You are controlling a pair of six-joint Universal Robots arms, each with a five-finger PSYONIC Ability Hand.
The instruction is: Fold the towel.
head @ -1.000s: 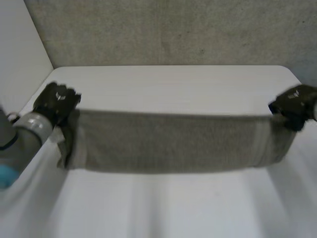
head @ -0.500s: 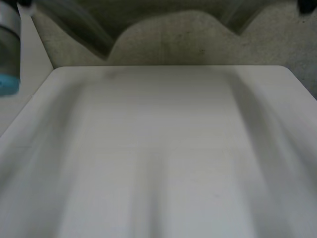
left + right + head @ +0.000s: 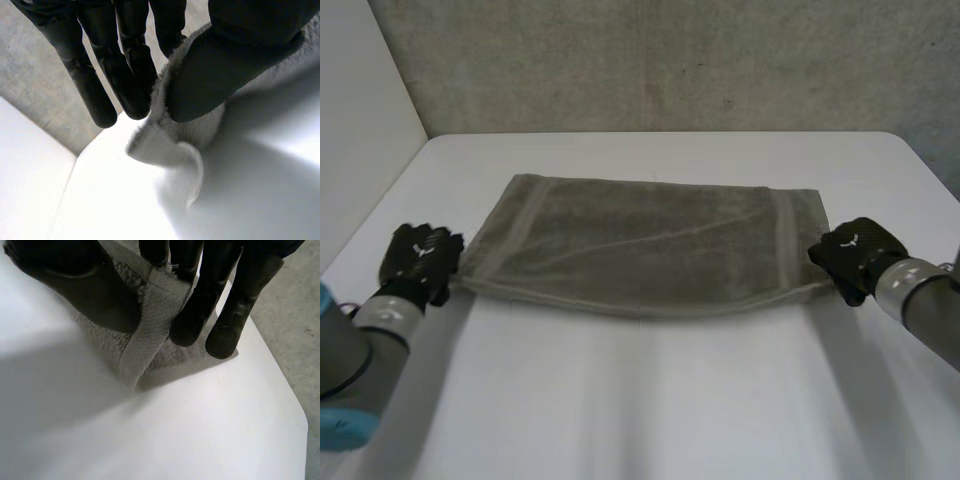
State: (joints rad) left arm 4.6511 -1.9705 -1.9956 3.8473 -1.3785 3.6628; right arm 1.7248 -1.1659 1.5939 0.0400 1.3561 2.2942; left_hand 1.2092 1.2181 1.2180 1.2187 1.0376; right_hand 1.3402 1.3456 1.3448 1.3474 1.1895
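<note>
Head view is showing one grey-green towel [image 3: 650, 245] lying spread across the middle of the white worktop [image 3: 650, 400], with its near edge stretching between two black hands. The left hand [image 3: 418, 262] is holding the near left corner. In the left wrist view its thumb and fingers [image 3: 125, 75] are clamping the cloth between them. The right hand [image 3: 855, 255] is holding the near right corner, its fingers [image 3: 200, 305] and thumb pinching the towel's hem band. Two arms, the left arm [image 3: 360, 350] and the right arm [image 3: 920, 300], are reaching in from the near side.
</note>
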